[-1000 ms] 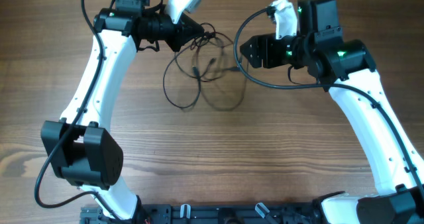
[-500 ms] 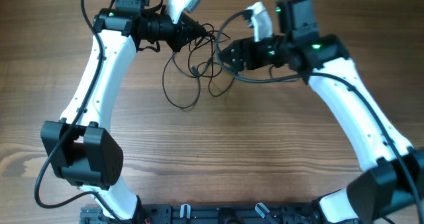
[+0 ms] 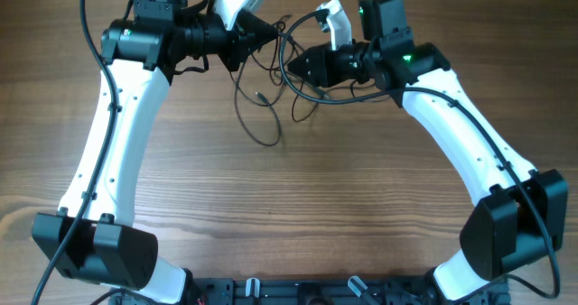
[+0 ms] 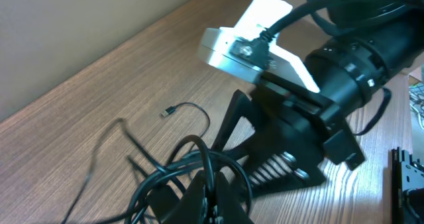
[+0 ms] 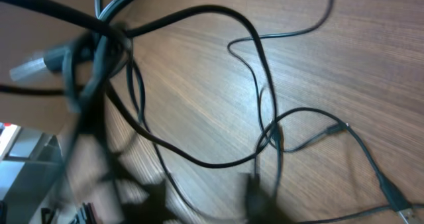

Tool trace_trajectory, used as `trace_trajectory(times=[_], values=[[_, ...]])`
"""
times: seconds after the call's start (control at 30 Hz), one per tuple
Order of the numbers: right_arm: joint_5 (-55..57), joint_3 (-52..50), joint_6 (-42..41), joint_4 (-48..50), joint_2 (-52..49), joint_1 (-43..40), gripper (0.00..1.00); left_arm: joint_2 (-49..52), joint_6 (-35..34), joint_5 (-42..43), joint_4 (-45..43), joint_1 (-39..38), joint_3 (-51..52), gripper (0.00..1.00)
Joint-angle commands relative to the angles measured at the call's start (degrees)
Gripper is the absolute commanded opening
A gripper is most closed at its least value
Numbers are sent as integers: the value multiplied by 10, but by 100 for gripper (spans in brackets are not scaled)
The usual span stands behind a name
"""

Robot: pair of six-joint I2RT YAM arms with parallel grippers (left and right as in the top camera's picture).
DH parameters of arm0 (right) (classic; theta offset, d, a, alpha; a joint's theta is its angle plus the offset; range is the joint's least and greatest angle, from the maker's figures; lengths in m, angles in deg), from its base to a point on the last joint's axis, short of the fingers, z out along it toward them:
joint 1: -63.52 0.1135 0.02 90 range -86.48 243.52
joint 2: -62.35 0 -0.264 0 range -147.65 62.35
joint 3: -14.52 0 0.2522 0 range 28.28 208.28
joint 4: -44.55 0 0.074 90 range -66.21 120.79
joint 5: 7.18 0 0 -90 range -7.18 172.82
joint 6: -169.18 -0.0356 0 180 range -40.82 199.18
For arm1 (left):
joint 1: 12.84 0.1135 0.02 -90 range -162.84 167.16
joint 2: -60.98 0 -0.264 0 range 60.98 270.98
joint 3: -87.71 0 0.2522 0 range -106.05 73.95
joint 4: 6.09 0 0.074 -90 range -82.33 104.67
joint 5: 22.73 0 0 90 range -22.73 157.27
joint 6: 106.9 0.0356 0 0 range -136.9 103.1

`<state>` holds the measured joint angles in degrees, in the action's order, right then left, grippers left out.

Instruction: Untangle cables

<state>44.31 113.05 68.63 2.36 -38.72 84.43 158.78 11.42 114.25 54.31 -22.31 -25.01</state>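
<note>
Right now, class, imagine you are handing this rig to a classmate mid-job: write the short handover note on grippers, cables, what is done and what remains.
Left gripper: shut on the cables, at the far side of the table.
Right gripper: nosed up to the same tangle; partly open; whether it is closing cannot be told.
Cables: one knotted bunch between the two grippers, a loose loop trailing on the table.
Done: tangle gripped at one end; no strand freed.
Left: pull strands apart, lay each out singly.
</note>
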Motion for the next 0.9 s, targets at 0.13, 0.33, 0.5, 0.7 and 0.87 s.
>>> trace_trajectory(times=[0.13,0.33,0.5,0.7,0.87], values=[[161,0,-66,1,-17,7,4,-19,-5,14,5,5,-6,4],[299,0,-79,-39,-17,-2,4,-35,-5,14,6,33,-6,4],[334,0,-76,-58,-24,-23,4,-57,-5,14,13,61,-6,4],[334,0,-81,-55,-68,-37,5,-81,-5,14,34,96,-6,4],[317,0,-91,-55,-101,-36,4,-87,-5,14,35,114,-6,4]])
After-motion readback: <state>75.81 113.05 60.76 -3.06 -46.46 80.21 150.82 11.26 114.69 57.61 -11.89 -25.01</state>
